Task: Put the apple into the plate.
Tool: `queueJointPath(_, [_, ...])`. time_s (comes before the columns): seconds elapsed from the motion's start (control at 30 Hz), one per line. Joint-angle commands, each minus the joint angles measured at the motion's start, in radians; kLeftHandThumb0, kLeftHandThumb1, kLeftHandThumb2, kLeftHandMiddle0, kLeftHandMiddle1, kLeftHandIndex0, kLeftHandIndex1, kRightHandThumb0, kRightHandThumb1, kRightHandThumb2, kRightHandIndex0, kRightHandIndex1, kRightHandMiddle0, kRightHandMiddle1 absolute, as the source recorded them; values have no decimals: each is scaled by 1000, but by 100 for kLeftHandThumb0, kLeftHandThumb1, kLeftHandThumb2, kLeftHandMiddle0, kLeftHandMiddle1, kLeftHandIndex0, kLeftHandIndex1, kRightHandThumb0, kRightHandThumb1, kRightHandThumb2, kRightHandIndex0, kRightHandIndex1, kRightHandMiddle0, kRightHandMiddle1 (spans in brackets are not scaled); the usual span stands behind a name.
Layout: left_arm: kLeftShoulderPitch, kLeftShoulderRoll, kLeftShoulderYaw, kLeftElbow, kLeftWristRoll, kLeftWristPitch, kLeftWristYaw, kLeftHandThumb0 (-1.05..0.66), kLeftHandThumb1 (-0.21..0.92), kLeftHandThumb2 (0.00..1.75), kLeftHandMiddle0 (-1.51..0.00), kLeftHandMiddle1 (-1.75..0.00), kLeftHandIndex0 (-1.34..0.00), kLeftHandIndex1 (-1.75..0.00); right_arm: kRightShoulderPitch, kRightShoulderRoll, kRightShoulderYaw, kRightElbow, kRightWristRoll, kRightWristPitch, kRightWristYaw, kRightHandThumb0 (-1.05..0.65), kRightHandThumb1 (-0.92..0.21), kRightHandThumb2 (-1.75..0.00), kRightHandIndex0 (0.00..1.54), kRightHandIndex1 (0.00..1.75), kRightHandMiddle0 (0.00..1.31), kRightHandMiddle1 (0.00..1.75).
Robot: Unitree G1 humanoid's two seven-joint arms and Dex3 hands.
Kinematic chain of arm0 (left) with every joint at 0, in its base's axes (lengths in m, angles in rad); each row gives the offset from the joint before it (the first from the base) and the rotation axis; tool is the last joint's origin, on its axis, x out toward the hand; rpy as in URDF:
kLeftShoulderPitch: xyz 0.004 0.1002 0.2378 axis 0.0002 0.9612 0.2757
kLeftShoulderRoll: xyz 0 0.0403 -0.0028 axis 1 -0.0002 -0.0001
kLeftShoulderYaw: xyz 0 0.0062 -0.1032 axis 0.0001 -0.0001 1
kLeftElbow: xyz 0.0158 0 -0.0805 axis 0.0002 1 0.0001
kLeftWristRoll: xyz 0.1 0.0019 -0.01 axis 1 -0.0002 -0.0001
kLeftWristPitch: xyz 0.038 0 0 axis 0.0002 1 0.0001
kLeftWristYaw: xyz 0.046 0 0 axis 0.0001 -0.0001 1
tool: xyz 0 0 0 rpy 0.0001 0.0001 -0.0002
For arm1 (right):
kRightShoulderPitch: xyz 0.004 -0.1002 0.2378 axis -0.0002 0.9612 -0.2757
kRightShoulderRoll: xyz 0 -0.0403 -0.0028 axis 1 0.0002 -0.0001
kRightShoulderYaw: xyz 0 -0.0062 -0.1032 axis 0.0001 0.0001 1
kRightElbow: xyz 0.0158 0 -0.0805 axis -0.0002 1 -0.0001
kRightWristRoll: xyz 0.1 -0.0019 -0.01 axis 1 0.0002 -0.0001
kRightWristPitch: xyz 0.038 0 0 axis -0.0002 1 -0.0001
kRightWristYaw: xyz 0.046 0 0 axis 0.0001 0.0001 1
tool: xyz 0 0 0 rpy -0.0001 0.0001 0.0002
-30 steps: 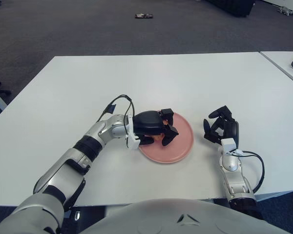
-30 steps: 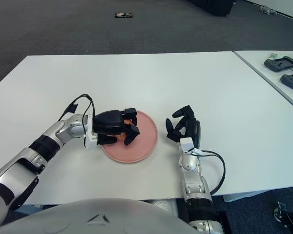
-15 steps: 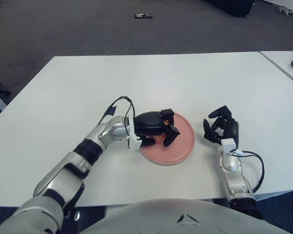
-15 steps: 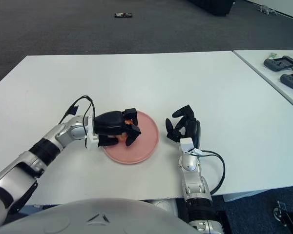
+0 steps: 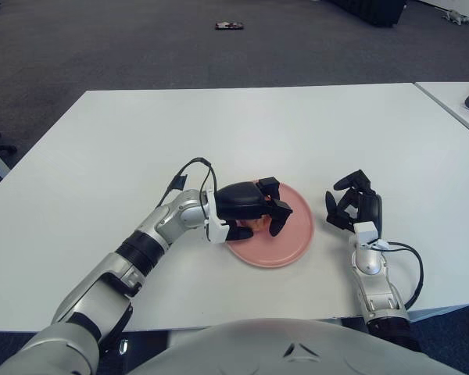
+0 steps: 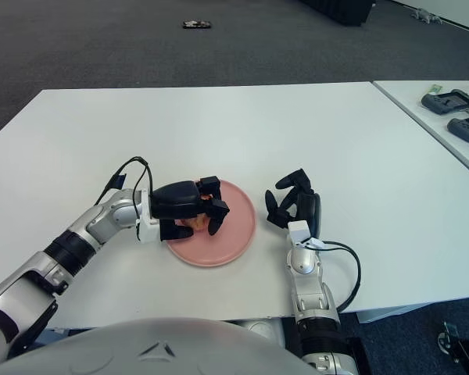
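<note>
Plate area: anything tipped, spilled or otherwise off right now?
Nothing stands out. The plate lies flat on the table, and the left hand holds the apple over it. The right hand rests beside the plate.

You have no readable text, label, brand, number or sign anywhere in these views. Nothing legible stands on the table, the hands or the floor.

A white table (image 5: 242, 125) stands on dark grey carpet (image 5: 141, 47).
</note>
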Motion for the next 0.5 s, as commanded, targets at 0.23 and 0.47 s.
queueJointPath(0.23, [-5, -10, 13, 37, -32, -37, -6, -7, 84, 62, -20, -159, -17, -175, -17, -6, -3, -1, -11, 11, -2, -42, -51, -108, 87, 175, 46, 175])
queueJointPath(0.47, [58, -26, 71, -44, -72, 9, 34, -41, 80, 68, -1, -101, -13, -154, -9, -3, -4, -30, 0, 72, 20, -42, -52, -107, 85, 175, 45, 175])
